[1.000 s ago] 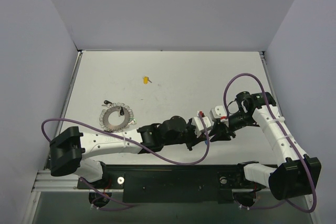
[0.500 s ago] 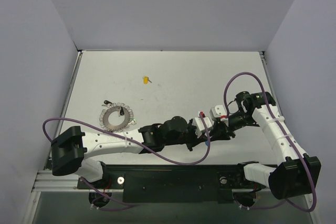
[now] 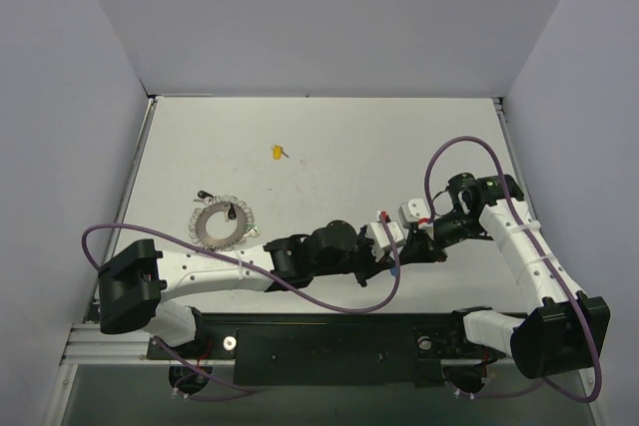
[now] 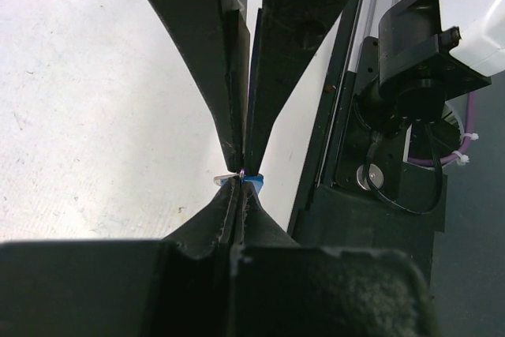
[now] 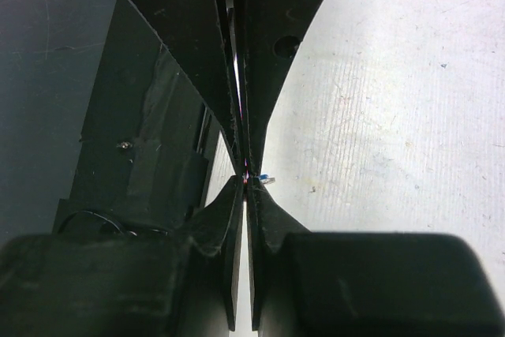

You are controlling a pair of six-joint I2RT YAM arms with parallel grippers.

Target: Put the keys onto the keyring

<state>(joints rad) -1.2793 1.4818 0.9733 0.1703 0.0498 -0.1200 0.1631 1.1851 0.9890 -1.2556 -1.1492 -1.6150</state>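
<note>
2 robot arms meet over a pale grey worktop point(image 3: 399, 147), walled on 3 sides by plain panels, with a black rail point(image 3: 329, 346) running along its near edge. The left arm point(image 3: 220, 268) stretches low across the near half of the worktop from its base at the left. The right arm point(image 3: 524, 246) reaches up from the right corner and bends back inward. A purple cable point(image 3: 339, 306) trails from each of them.

The left fingers point(image 4: 237, 195) and the right fingers point(image 5: 246, 191) come tip to tip just right of centre, close to the near rail. The left pair is clenched flat together, the right pair closed to a narrow gap. In the left wrist view the blue key point(image 4: 251, 180) is grasped at the very tips of the left fingers, its blue head jutting to one side and its silver blade to the other. The right fingers press in from the opposite direction and touch the same spot. Whether they also grasp the key cannot be told.

The keyring point(image 3: 222, 223), a silvery loop, lies flat on the worktop well to the left, beside the left arm and apart from both sets of fingers. The yellow key point(image 3: 277, 153) lies alone farther back, near the middle of the worktop.
</note>
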